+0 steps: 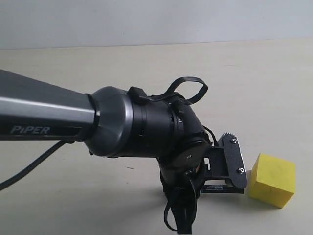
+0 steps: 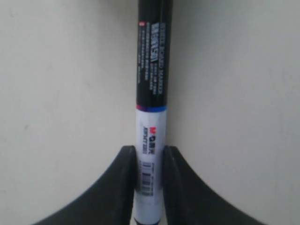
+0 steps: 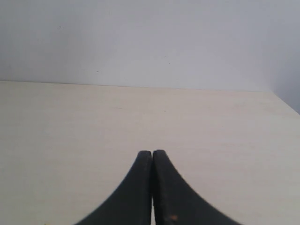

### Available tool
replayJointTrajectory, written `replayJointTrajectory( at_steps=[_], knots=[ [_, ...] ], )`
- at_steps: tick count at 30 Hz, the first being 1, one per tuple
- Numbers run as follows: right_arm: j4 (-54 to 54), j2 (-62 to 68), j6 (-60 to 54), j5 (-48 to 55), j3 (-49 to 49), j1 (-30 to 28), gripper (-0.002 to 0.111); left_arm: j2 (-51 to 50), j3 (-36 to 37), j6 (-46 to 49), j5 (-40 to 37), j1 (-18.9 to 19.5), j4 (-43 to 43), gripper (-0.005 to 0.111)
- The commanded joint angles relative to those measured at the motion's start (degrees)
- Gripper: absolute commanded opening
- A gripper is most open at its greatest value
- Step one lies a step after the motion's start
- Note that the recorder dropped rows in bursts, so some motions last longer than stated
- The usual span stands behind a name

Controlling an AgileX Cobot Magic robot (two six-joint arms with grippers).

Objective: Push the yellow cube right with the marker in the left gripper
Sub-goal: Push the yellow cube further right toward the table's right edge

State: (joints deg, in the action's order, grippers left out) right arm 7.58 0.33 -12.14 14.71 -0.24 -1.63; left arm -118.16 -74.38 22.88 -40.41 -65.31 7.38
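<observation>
The yellow cube (image 1: 272, 179) rests on the pale table at the lower right of the exterior view, just right of my left arm's wrist plate (image 1: 233, 160). My left gripper (image 2: 150, 149) is shut on the marker (image 2: 151, 70), clamping its white labelled section. The black barrel sticks out beyond the fingertips over bare table. In the exterior view the wrist hides those jaws and part of the marker. The cube shows in neither wrist view. My right gripper (image 3: 152, 152) is shut with nothing in it, above the tabletop.
The bulky left arm (image 1: 117, 128) marked "PiPER" spans the left and middle of the exterior view, with black cables looping above (image 1: 188, 87) and hanging below (image 1: 178, 210). The table's far edge (image 1: 156, 45) meets a plain wall.
</observation>
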Motion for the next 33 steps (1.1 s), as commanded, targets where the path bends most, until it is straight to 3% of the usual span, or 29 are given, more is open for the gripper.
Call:
replayJointTrajectory(
  at_steps=[1, 11, 26, 33],
  knots=[
    [0.0, -0.3, -0.1, -0.8, 0.2, -0.3, 0.0, 0.4, -0.3, -1.7, 4.6, -0.1, 0.2, 0.0],
    [0.0, -0.3, -0.1, -0.8, 0.2, -0.3, 0.0, 0.4, -0.3, -1.5, 2.4, -4.9, -1.6, 0.0],
    [0.0, -0.3, -0.1, -0.8, 0.2, -0.3, 0.0, 0.4, -0.3, -1.8, 4.2, -4.5, -1.4, 0.0],
    [0.0, -0.3, -0.1, -0.8, 0.2, -0.3, 0.0, 0.4, -0.3, -3.7, -2.2, -2.6, 3.0, 0.0]
  ],
)
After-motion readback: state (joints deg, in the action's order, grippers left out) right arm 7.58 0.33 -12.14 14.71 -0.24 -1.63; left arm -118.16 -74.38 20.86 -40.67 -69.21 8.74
